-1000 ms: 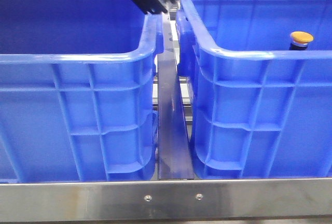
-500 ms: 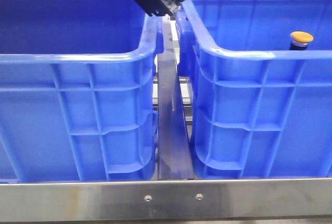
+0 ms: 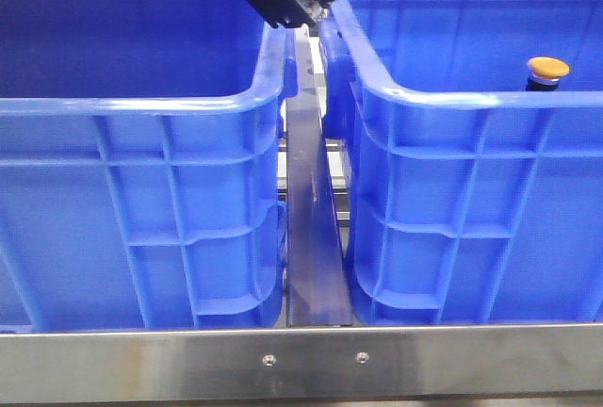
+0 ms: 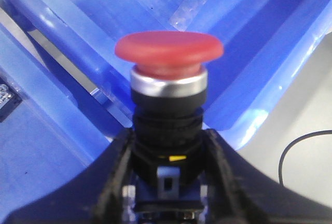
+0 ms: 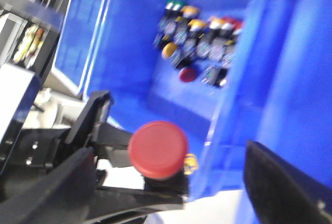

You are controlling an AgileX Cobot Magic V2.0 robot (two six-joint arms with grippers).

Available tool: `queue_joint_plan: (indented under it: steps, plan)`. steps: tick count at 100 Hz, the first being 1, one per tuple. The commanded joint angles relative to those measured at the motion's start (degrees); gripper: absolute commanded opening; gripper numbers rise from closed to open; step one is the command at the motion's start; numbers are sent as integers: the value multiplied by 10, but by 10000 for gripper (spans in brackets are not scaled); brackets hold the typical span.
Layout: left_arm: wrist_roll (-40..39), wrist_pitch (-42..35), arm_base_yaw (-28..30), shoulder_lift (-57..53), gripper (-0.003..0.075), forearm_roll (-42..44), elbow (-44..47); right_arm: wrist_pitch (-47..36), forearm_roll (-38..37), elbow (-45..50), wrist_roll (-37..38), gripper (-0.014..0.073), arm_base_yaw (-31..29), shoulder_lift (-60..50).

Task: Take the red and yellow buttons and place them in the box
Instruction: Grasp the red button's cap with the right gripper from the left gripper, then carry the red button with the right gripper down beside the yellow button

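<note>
My left gripper (image 4: 167,182) is clamped on the red button (image 4: 168,53) by its dark body, cap up. Right gripper (image 5: 171,182): jaws spread wide, nothing held. Left arm's at 12 o'clock above the gap between crates. Yellow button (image 3: 547,71) sits in the right box (image 3: 471,219).

The front camera sits low and close, facing the near walls of two blue crates (image 3: 141,200), while both wrist cameras look along their claws from close range, sharing the red button (image 4: 168,53) with each other.
</note>
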Motion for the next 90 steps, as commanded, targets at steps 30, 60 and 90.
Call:
queue_joint_plan:
  steps: [30,60,90]
  plan:
    - [-2,-41,-5,-16,-20,-4,-17,-24,41,-39,-4,556,76,41]
    - [-2,-43,-5,-16,-20,-12,-17,-23,41,-39,-17,341,77,40]
    - [24,-46,-5,-16,175,-11,-17,-26,41,-39,-17,169,77,40]
